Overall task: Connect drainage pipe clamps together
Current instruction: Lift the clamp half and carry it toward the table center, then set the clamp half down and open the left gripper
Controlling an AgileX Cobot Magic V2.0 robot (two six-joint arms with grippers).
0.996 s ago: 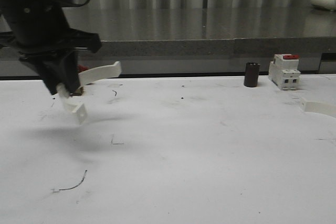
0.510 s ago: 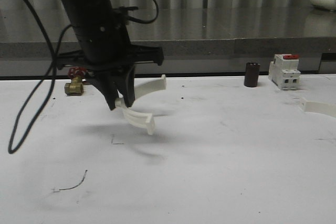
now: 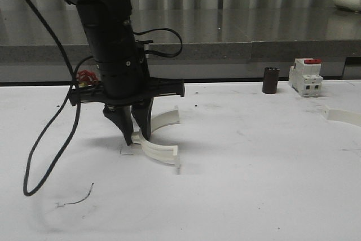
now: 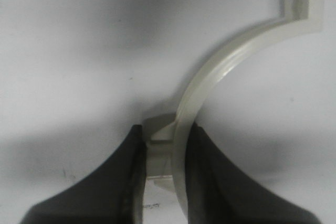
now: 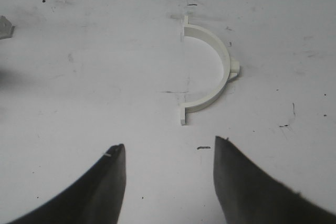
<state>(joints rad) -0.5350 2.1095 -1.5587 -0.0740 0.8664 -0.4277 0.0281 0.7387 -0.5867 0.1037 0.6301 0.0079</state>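
jaws of the left gripper [image 3: 135,137] clamp one clamp half [image 3: 159,150], its arc touching the tabletop [image 3: 254,184] mid-left. right gripper [image 5: 168,153] jaws stand apart just short of the other half [image 5: 210,72], far right, well apart from the held one.

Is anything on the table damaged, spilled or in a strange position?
Nothing looks broken or spilled. The two clamp halves lie far apart: the left end effector grips one clamp half near mid-table, and the other clamp half lies flat by the right edge, before the open right end effector. The table bears dark scuffs.
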